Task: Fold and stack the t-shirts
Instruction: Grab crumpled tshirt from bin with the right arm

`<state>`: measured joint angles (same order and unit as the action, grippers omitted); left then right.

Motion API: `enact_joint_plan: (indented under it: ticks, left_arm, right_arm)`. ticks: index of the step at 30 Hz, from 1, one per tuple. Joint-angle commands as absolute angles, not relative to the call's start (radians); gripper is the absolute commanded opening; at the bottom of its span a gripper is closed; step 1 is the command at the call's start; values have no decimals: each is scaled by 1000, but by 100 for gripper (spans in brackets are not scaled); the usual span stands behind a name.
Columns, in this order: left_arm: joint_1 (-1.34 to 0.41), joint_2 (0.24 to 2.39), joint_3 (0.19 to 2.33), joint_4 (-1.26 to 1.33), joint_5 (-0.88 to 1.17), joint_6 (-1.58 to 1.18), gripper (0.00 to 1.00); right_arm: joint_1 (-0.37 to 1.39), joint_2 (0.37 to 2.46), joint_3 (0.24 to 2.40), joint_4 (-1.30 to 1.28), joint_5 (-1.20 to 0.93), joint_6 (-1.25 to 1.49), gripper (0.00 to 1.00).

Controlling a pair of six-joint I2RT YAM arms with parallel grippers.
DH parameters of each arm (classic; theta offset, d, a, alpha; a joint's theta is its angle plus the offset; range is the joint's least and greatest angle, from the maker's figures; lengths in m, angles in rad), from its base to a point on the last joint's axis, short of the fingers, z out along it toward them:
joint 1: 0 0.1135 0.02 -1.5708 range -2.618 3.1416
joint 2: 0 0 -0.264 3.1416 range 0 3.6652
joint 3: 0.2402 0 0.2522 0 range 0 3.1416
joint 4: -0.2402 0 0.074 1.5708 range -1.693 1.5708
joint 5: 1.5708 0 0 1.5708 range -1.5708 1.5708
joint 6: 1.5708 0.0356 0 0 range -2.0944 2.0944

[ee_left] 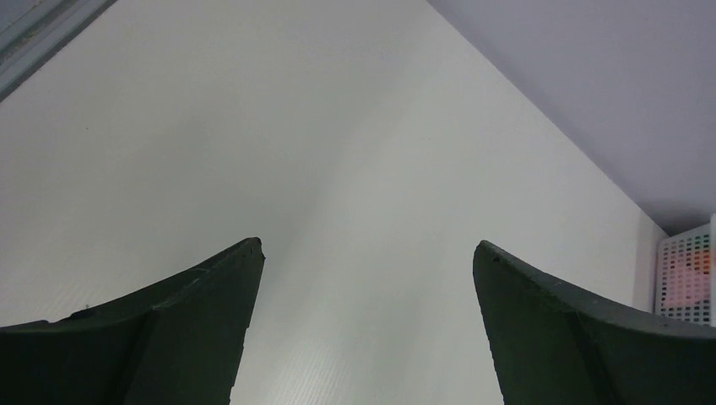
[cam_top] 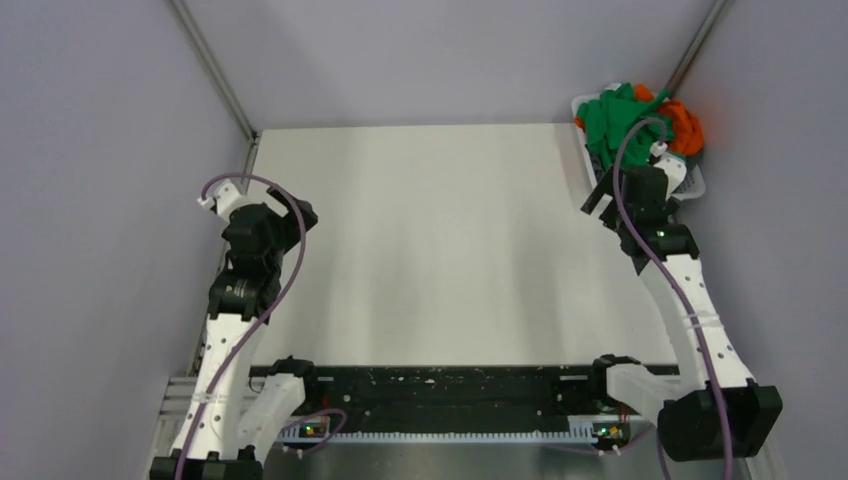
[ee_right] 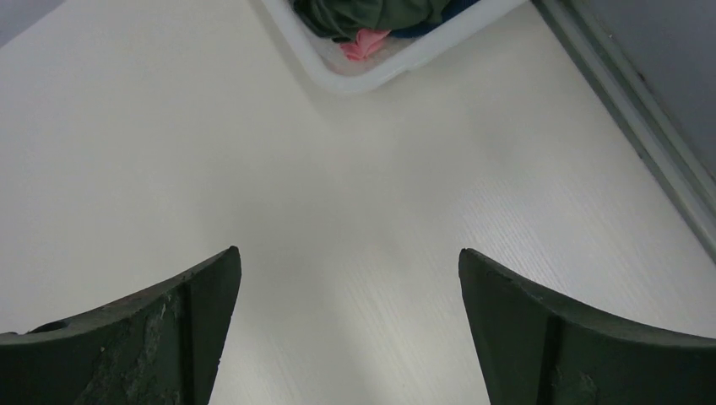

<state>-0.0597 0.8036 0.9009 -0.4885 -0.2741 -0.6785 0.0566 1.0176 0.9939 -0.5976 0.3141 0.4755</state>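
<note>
The left arm [cam_top: 255,235] stands over the left edge of the white counter [cam_top: 430,250]. Its wrist view shows the left jaws spread wide, with only bare counter between them. At the far right of that view a sliver of the white lattice basket [ee_left: 686,274] is cut off by the frame, and an orange tint shows through its holes.

The right arm [cam_top: 690,300] reaches toward the far right corner. The right jaws are also spread wide and hold nothing. They hang above bare counter just short of the basket's near corner [ee_right: 371,76].

The t-shirts are all in the basket [cam_top: 695,180] in that far right corner, heaped and crumpled above its rim. The green t-shirt [cam_top: 615,120] lies on the left side of the heap and the orange t-shirt [cam_top: 685,125] on the right, touching it. They are so bunched that I cannot tell a long axis, a neck or a hem.

From above, the right arm's wrist and purple cable [cam_top: 625,165] hide the near part of the basket. In the right wrist view only dark green folds [ee_right: 363,13] and a pinkish-orange scrap [ee_right: 363,44] show, cropped by the top edge.
</note>
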Motion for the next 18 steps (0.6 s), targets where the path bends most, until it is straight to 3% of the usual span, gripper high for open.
enact_joint_plan:
  ticks: [1, 5, 15, 17, 18]
  left_arm:
    - [-57, 754, 827, -391, -168, -689, 98]
    - [-57, 753, 782, -356, -88, -674, 99]
    - [-57, 748, 767, -388, -66, -653, 99]
    - [-57, 761, 766, -389, -58, -651, 99]
    - [-57, 767, 767, -391, -56, -652, 99]
  right_arm:
    - [46, 1142, 1130, -483, 458, 425, 99]
    - [26, 1417, 1373, -485, 378, 291, 99]
    - [-103, 2018, 1957, -455, 459, 391, 99]
    - [-111, 2124, 2056, -425, 441, 363, 93]
    - [-114, 2178, 2110, -420, 412, 346, 85]
